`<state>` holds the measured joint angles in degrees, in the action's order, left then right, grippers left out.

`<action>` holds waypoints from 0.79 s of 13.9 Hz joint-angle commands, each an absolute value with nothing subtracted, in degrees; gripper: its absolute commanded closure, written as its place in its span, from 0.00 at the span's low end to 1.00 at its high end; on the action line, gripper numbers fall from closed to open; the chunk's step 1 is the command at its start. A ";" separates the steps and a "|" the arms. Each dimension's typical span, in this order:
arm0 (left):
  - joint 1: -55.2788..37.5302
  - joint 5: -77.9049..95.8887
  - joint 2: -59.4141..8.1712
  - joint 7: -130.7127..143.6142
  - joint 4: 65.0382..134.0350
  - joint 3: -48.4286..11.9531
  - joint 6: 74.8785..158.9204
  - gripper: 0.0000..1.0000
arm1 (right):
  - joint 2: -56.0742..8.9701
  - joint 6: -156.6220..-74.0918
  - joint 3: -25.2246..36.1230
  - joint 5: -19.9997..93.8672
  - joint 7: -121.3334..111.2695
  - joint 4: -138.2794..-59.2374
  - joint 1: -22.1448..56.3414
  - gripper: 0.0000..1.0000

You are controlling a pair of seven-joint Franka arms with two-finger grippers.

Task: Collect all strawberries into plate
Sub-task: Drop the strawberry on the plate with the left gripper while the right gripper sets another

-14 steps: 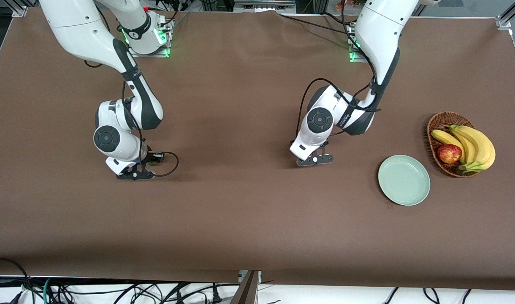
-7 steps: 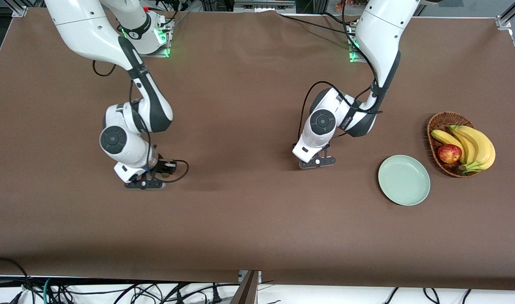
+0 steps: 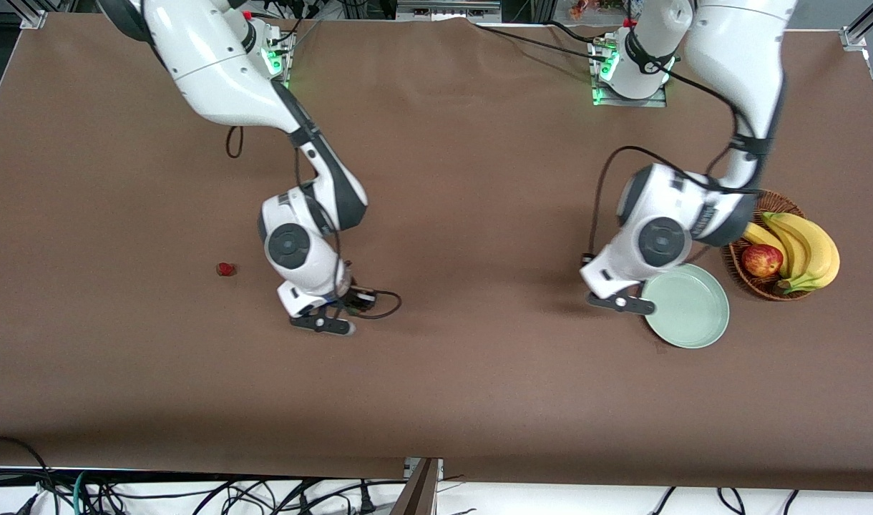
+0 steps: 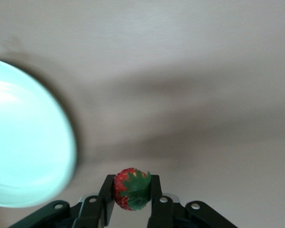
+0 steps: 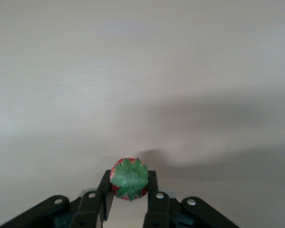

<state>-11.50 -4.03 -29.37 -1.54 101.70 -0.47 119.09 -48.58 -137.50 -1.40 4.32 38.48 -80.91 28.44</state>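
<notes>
My left gripper [image 3: 621,303] is shut on a strawberry [image 4: 131,188] and hangs just beside the rim of the pale mint-green plate [image 3: 694,318]. The plate also shows in the left wrist view [image 4: 23,147]. My right gripper [image 3: 323,323] is shut on a second strawberry [image 5: 129,178], its green cap facing the camera, low over bare table near the middle. A third strawberry [image 3: 226,269] lies on the brown table, toward the right arm's end from the right gripper. The held berries are hidden in the front view.
A brown wicker basket [image 3: 748,207] with bananas [image 3: 805,247] and a red-yellow apple [image 3: 761,260] stands close beside the plate, toward the left arm's end. The left arm's wrist hangs over the basket's edge. Cables lie along the table's near edge.
Both arms have swung toward the left arm's end of the table. The left gripper has reached the plate's rim. The third strawberry now shows where the right gripper was.
</notes>
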 commanded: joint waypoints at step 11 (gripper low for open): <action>4.49 -4.66 -34.02 -41.40 100.46 -2.02 127.10 0.00 | -66.18 -149.22 -1.32 4.92 55.89 -56.60 50.18 0.70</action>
